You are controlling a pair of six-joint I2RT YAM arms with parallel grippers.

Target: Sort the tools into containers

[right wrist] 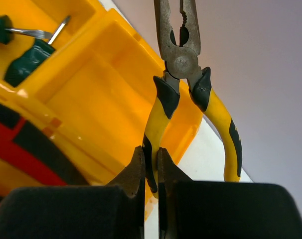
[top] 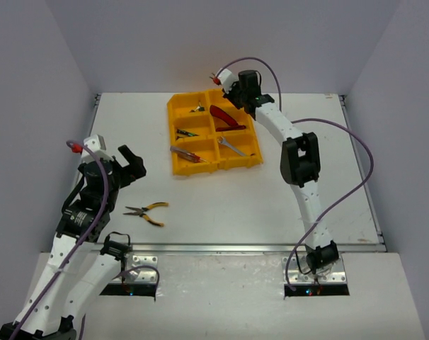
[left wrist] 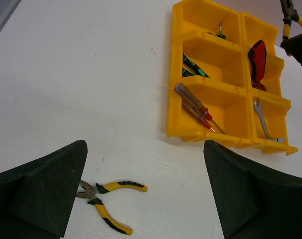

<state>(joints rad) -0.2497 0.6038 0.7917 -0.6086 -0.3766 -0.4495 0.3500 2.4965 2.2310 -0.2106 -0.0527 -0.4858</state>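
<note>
Right gripper (right wrist: 150, 155) is clamped tight on one handle of yellow-and-black steel pliers (right wrist: 183, 59), nose pointing ahead of its fingers. The yellow plastic tray's empty end compartment (right wrist: 116, 94) lies just below, slightly aside. Left gripper (left wrist: 145, 149) gapes empty over a second yellow-black pair (left wrist: 111, 199).

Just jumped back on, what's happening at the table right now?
The right gripper is shut on one handle of a yellow-black pliers, holding it up by the far right corner of the yellow tray. The left gripper is open above the table, near a second pliers lying there loose. Screwdrivers, a red knife and a wrench already lie in tray compartments.
</note>
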